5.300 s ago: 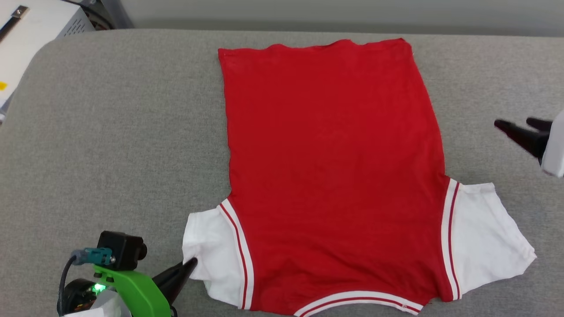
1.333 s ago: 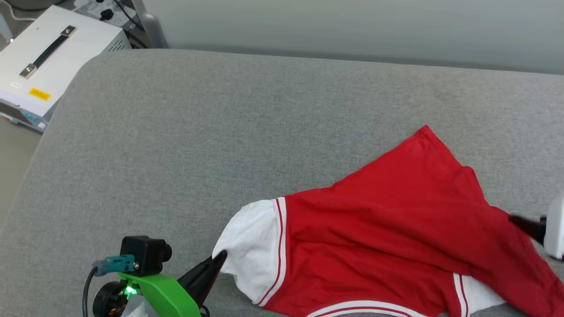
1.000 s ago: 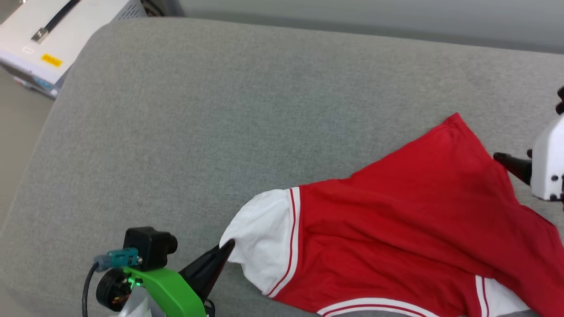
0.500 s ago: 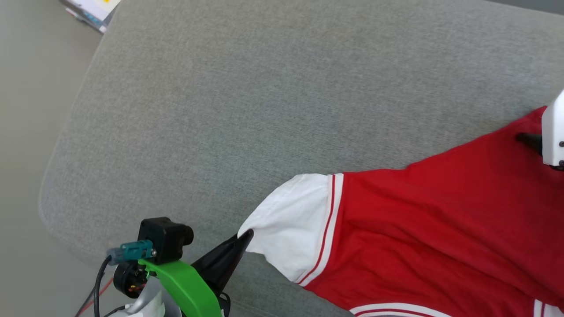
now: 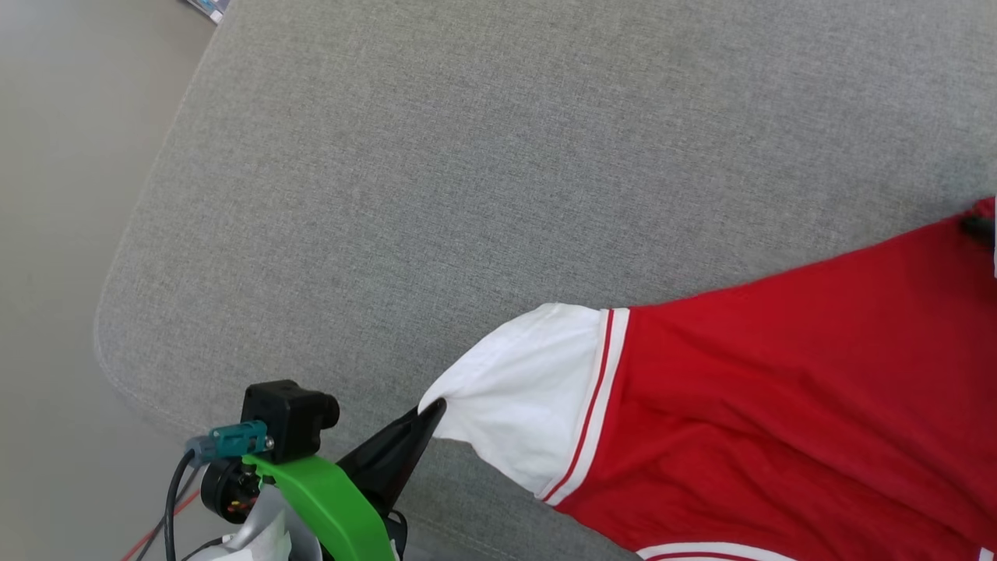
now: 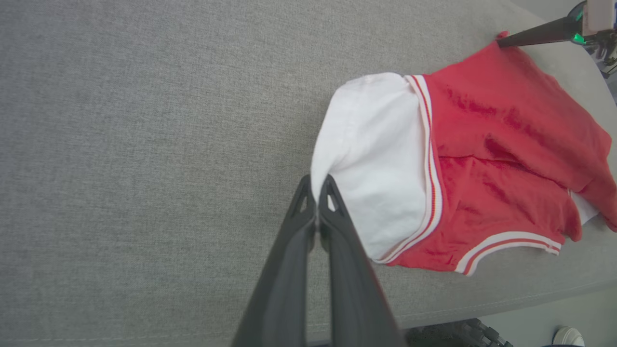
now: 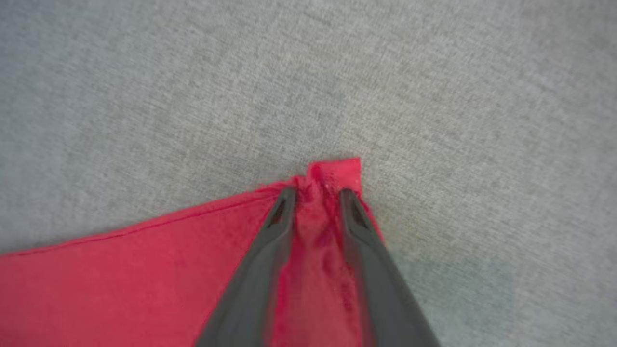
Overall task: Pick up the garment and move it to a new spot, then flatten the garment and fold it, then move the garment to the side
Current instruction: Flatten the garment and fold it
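— Where's the garment (image 5: 779,405)?
— Spread over the grey table (image 5: 467,156). The left hand (image 5: 433,407), clamped shut, pinches the white sleeve (image 6: 376,159) at its edge.
— And the right hand (image 7: 315,195)?
— Part-open, fingers either side of the red hem corner (image 7: 335,171); whether it grips, I cannot tell.

Left tool (image 6: 318,182) tight, right tool (image 7: 317,195) ajar
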